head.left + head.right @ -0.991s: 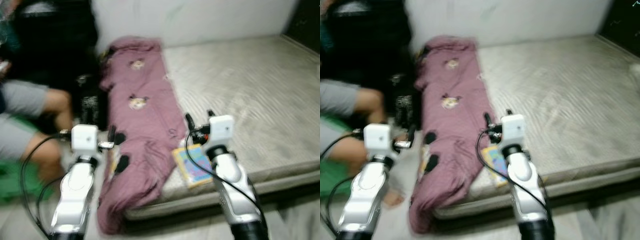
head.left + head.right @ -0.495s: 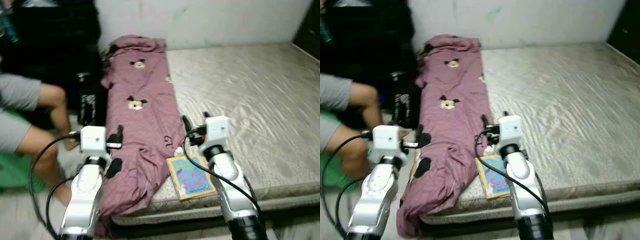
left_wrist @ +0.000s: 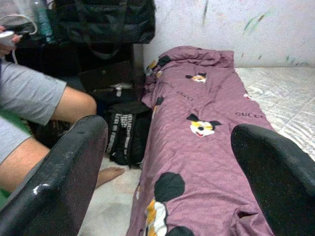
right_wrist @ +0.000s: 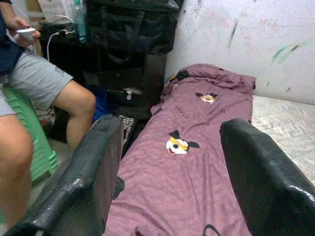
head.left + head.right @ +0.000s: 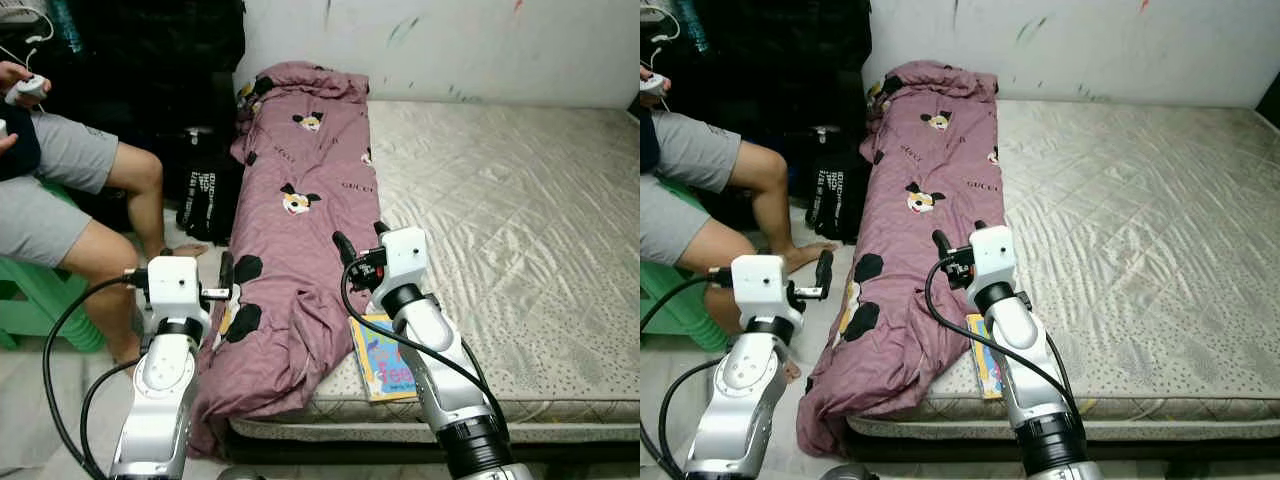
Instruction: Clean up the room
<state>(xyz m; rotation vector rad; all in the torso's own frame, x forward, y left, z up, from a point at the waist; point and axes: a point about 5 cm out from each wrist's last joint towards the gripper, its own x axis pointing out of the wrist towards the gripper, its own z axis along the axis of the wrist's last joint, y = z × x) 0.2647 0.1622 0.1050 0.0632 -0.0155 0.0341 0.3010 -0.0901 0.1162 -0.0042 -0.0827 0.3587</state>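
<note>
We stand at the approach step — both the left gripper [image 5: 225, 290] and right gripper [image 5: 358, 246] spread wide, holding nothing. The mauve cartoon-print quilt [image 5: 300, 230] trails off the quilted grey mattress [image 5: 500, 230] at the near left; next we reach and grasp it.

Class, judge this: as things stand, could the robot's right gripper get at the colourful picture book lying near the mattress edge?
Probably yes. The right gripper hangs open above the purple cartoon-print blanket, and the colourful picture book lies uncovered on the grey quilted mattress just below that arm.
</note>
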